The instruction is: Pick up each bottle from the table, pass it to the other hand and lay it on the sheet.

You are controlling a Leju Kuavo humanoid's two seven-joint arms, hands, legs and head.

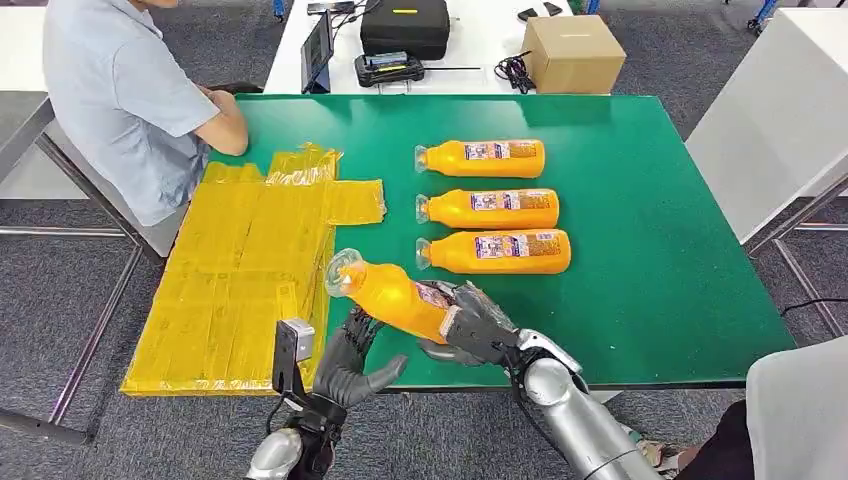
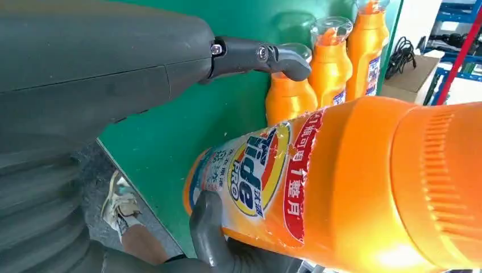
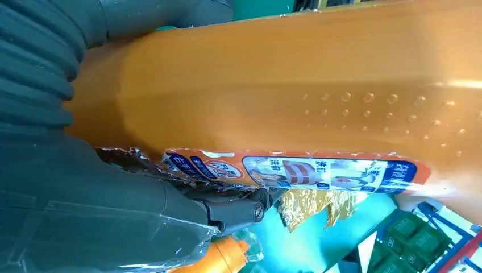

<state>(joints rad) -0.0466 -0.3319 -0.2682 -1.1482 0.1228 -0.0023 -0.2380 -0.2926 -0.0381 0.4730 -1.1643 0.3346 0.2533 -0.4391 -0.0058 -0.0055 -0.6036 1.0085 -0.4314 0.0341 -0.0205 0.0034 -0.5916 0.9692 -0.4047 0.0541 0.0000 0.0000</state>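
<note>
Bottle (image 1: 392, 296) was gripped at its base by the right hand (image 1: 472, 325), cap angled toward the sheet (image 1: 240, 270); left hand (image 1: 350, 362) was held spread, empty, just under it, likely for handover.

"Tide PRO" on held bottle (image 2: 318, 187) label

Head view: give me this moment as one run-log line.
phase: handover | right hand: grips held bottle by base | left hand: open under it, fingers at bottle | table bottles: three | yellow sheet: bare
</note>
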